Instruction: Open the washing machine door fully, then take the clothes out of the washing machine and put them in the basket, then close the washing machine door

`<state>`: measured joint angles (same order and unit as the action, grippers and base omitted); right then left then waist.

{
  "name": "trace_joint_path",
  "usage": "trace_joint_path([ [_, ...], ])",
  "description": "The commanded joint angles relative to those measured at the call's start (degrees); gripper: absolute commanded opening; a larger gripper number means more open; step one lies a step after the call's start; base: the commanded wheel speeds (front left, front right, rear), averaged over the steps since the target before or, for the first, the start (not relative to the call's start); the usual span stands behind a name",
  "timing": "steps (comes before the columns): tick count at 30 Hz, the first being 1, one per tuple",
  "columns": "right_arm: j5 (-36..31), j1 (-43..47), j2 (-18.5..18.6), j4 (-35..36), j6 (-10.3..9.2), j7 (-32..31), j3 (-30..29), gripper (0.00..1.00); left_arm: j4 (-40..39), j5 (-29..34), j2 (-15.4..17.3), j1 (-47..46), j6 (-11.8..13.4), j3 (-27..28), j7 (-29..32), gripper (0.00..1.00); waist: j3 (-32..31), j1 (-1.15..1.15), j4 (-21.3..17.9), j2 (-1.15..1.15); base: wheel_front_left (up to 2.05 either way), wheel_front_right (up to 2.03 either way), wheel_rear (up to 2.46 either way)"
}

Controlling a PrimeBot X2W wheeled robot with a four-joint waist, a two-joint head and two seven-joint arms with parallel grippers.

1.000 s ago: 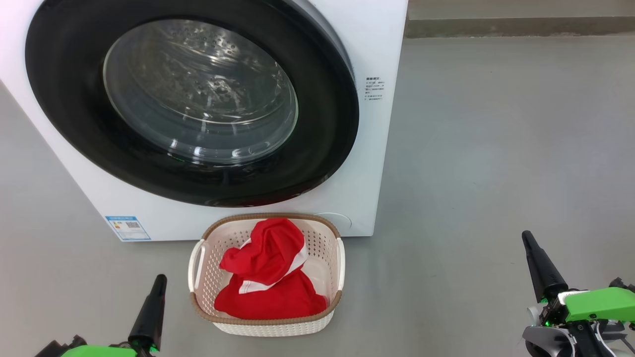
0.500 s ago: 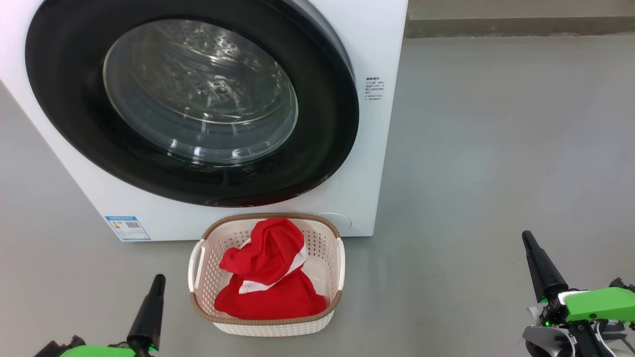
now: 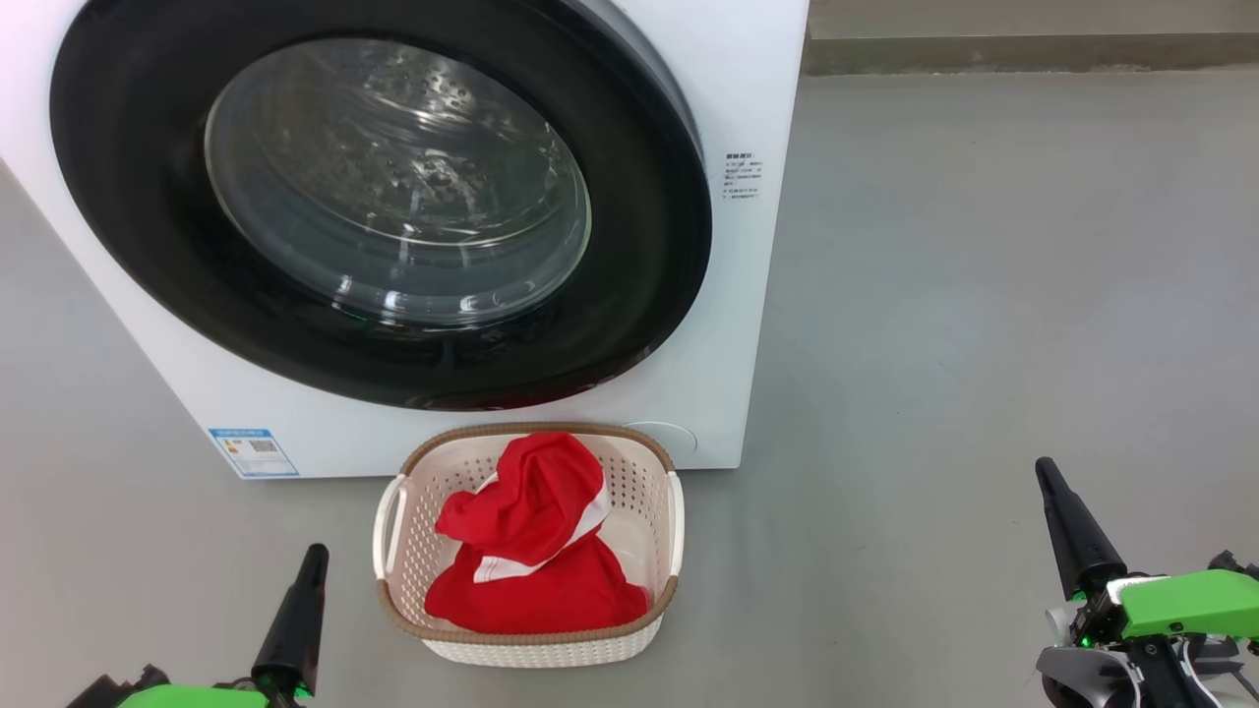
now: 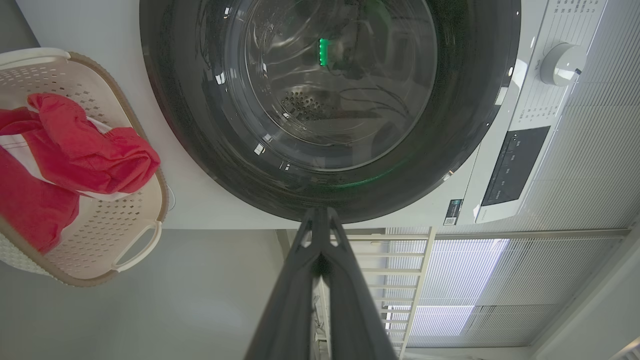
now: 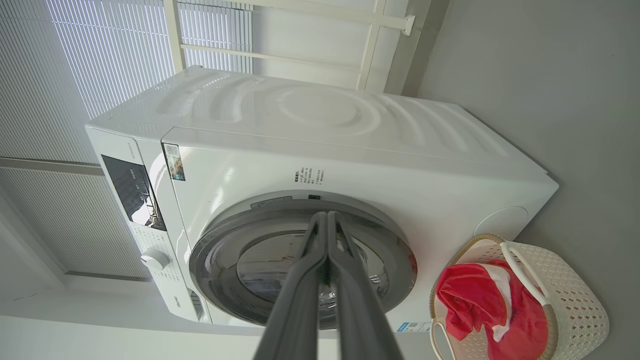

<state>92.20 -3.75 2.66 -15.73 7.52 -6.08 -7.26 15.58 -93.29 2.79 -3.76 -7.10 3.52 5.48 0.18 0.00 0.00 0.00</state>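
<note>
The white washing machine (image 3: 733,295) fills the upper left of the head view, and its black-rimmed washing machine door (image 3: 128,197) lies flat against the front, closed. In front of it on the floor stands the cream basket (image 3: 398,551) with the red and white clothes (image 3: 536,560) piled inside. My left gripper (image 3: 315,556) is low at the left of the basket, shut and holding nothing. Far to the right is my right gripper (image 3: 1045,470), also shut and empty. The wrist views show the door (image 4: 200,140) (image 5: 400,250), basket (image 4: 145,145) (image 5: 575,300) and clothes (image 4: 85,150) (image 5: 465,295), with both grippers (image 4: 320,212) (image 5: 326,216) shut.
Grey floor (image 3: 984,295) stretches wide to the right of the machine, up to a low wall base (image 3: 1033,54) at the back. A blue label (image 3: 253,451) sits at the machine's lower left corner. Window blinds (image 5: 100,60) hang behind the machine.
</note>
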Motion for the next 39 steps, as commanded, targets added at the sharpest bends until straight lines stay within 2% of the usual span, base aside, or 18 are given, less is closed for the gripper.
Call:
trace_joint_path([
  [1,0.02,-2.42,0.31,1.71,-0.03,-0.34,0.81,0.0,-1.57,0.36,0.78,-2.35,-0.38,2.07,0.26,0.0,0.0,0.0,0.0,0.0,0.0,0.0,0.0],
  [39,-0.03,-2.43,0.27,1.71,-0.03,-0.4,0.75,0.0,-1.56,0.69,0.5,-2.38,-0.38,2.47,0.58,0.0,0.0,0.0,0.0,0.0,0.0,0.0,0.0],
])
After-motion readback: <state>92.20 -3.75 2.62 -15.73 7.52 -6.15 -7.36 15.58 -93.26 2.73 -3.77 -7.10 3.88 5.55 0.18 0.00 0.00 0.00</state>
